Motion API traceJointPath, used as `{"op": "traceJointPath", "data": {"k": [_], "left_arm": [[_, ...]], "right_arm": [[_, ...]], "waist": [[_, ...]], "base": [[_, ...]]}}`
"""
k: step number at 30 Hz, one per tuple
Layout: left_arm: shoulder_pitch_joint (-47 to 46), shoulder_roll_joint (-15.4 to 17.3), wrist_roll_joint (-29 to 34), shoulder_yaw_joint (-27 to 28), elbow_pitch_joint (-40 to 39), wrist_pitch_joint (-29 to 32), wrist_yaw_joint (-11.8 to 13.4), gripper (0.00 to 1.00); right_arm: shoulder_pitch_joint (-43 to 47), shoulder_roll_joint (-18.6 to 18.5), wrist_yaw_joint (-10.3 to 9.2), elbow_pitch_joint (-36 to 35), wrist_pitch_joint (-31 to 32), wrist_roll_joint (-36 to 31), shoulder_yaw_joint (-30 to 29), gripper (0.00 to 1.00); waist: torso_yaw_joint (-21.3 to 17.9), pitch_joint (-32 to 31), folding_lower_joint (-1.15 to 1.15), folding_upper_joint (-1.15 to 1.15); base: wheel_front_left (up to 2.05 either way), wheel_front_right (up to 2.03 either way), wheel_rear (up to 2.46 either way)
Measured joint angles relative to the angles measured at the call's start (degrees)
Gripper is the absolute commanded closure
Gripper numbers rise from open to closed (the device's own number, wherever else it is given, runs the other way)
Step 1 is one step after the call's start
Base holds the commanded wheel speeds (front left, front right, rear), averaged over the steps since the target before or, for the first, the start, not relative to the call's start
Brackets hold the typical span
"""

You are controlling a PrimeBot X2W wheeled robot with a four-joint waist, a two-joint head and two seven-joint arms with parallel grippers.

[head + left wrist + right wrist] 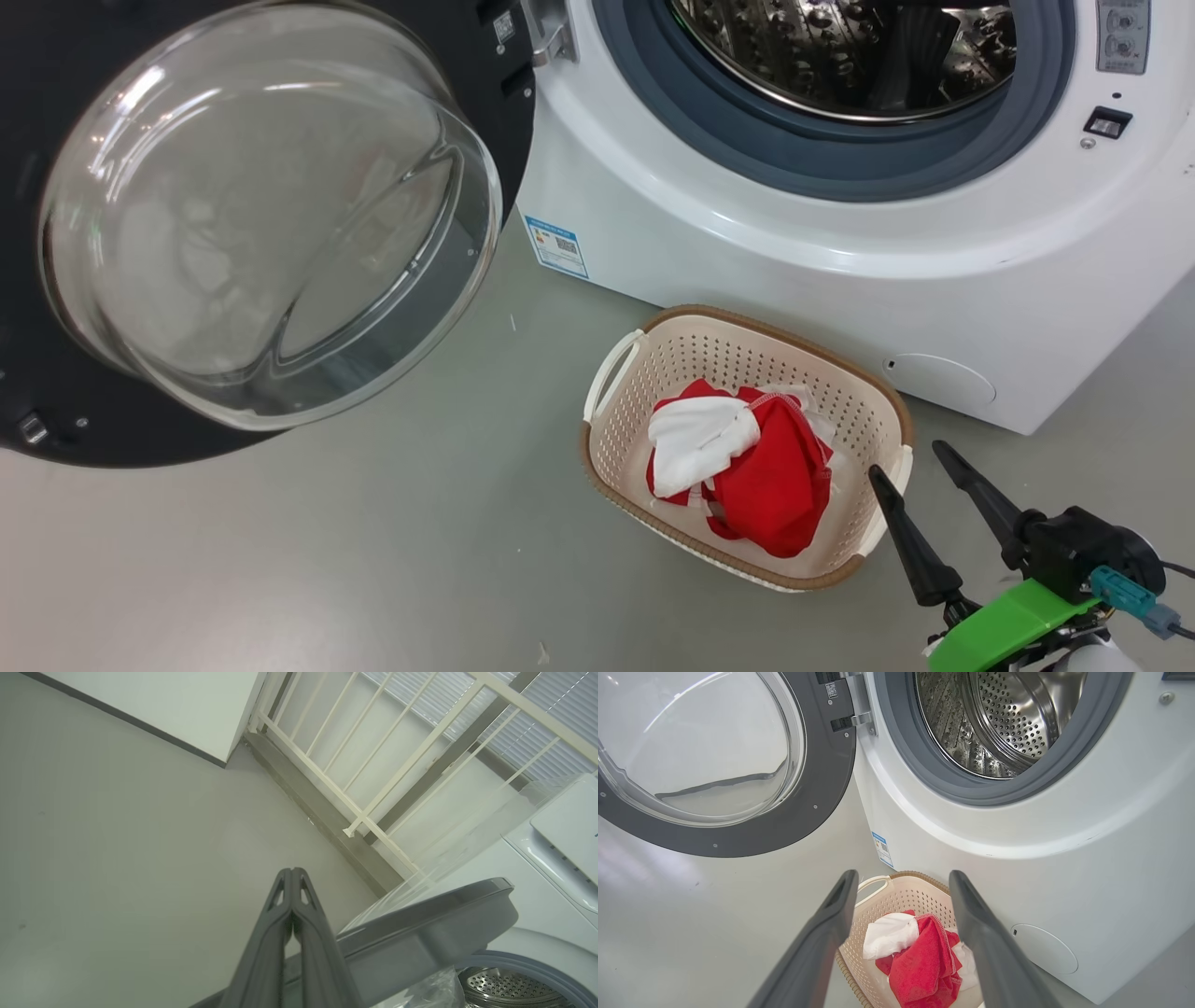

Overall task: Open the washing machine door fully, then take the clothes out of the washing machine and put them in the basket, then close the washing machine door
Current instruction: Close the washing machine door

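The washing machine door (271, 215) stands swung wide open, left of the washing machine (747, 243); the clothes (766, 467) lie heaped in the basket (775, 332) on the floor (373, 541), just before the machine; the right gripper (906, 459) hovers spread beside the basket's near corner; the left gripper (292, 873) is pressed together, holding nothing.

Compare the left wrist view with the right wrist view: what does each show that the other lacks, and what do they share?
Left wrist view: the shut left pincer, a white railing, window blinds and the top of the washing machine. Right wrist view: the open right pincer, the basket holding red and white clothes, the blue label sticker, the round flap. Shared: the open washing machine door, the perforated drum and the grey gasket.
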Motion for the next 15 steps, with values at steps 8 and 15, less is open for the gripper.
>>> {"op": "traceJointPath", "data": {"k": [8,15], "left_arm": [[-0.3,0.1,-3.4,-1.5,2.6,10.9,0.0,1.0],[-0.2,0.7,-5.5,-1.3,2.6,14.7,0.0,1.0]], "right_arm": [[-0.7,-0.3,0.0,-0.1,0.0,0.0,0.3,0.0],[-0.7,-0.8,0.0,-0.1,0.0,0.0,0.3,0.0]], "waist": [[-0.5,1.3,0.0,0.0],[-0.9,2.1,0.0,0.0]], "base": [[0.0,0.0,0.0],[0.0,0.0,0.0]]}}
